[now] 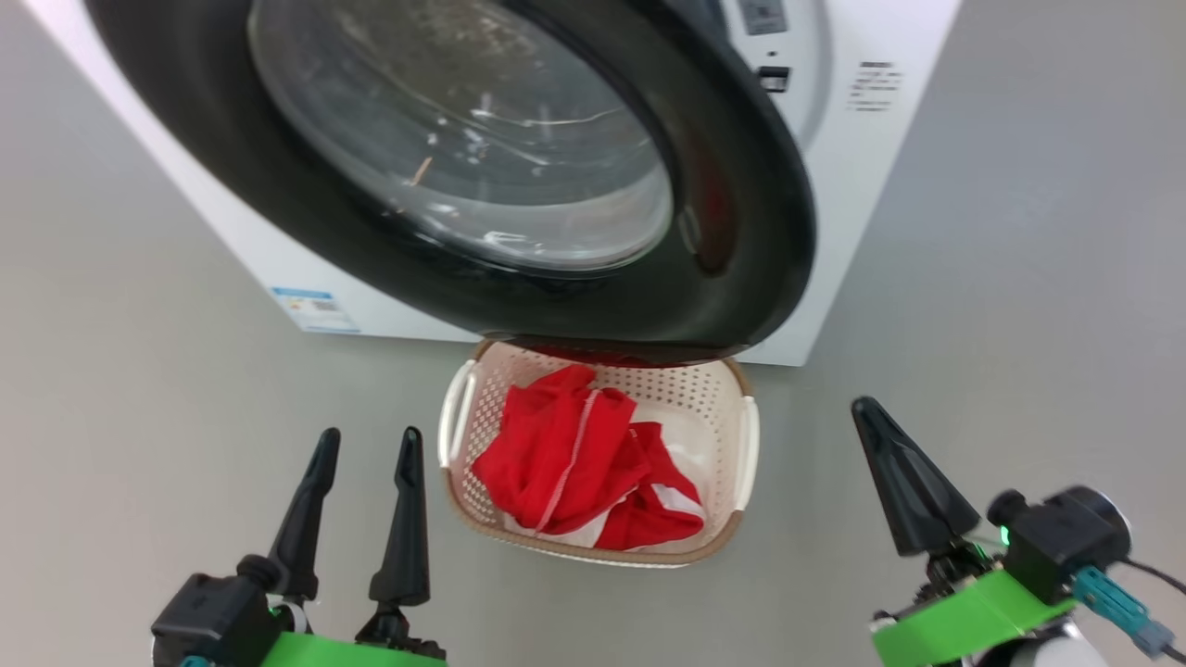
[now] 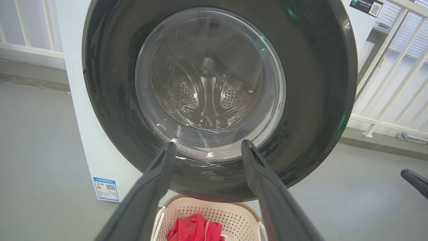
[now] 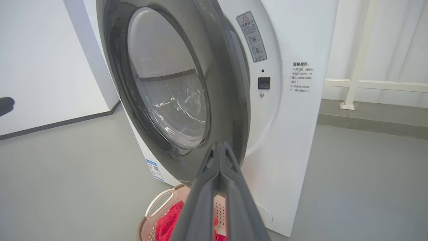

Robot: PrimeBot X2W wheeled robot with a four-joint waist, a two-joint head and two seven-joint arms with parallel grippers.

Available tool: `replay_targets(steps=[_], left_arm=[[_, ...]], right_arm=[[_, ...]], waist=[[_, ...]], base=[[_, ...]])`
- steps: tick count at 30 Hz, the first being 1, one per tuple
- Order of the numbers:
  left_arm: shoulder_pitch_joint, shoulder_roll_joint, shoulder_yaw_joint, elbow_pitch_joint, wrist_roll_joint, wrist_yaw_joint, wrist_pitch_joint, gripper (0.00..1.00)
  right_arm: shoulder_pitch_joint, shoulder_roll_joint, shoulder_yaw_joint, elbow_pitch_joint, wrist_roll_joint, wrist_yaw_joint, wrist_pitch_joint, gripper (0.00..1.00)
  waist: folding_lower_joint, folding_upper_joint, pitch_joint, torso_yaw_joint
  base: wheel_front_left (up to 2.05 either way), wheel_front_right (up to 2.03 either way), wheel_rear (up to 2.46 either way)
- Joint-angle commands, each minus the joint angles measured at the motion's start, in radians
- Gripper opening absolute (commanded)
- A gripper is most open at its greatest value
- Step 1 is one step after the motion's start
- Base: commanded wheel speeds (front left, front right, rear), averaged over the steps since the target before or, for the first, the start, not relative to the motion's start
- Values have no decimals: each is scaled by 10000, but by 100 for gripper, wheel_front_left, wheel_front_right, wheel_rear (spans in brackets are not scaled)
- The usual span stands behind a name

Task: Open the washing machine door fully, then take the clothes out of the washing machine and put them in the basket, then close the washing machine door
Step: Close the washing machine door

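Under the ajar washing machine door (image 1: 723, 213), found the clothes (image 1: 574, 463) already in the basket (image 1: 713, 389), left gripper (image 1: 370, 437) spread empty, right gripper (image 1: 869, 412) clenched on nothing, only closing apparently left.

We're in what looks like a bare test room: the washing machine (image 3: 294, 150) stands free on a grey floor (image 1: 139, 417), with a plain white wall (image 3: 40, 67) and a white railing (image 3: 374, 85) behind it.
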Motion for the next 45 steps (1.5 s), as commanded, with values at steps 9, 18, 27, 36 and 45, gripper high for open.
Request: replay_targets(steps=[9, 18, 27, 36, 45], left_arm=[[1, -150, 312, -343, 78, 95, -129, 100], [-123, -202, 204, -332, 665, -38, -173, 100], [-450, 23, -332, -208, 2234, -25, -191, 100], [-609, -93, -615, -38, 3168, -26, -197, 100], [-635, -361, -791, 138, 3352, -229, -198, 100]], right_arm=[[-1227, -407, 871, 277, 349, 16, 311, 0], [-2458, -705, 1139, 989, 525, 16, 373, 0], [-3174, -921, 1051, 1640, 623, 16, 220, 0], [-3753, -1163, 876, 2201, 680, 16, 15, 0], [-4208, -1419, 494, 2578, 680, 16, -103, 0]], waist=[[0, 0, 238, 829], [0, 0, 462, 1296], [0, 0, 651, 1656], [0, 0, 813, 1883], [0, 0, 880, 2043]], base=[[0, 0, 0], [0, 0, 0], [0, 0, 0], [0, 0, 0], [0, 0, 0]])
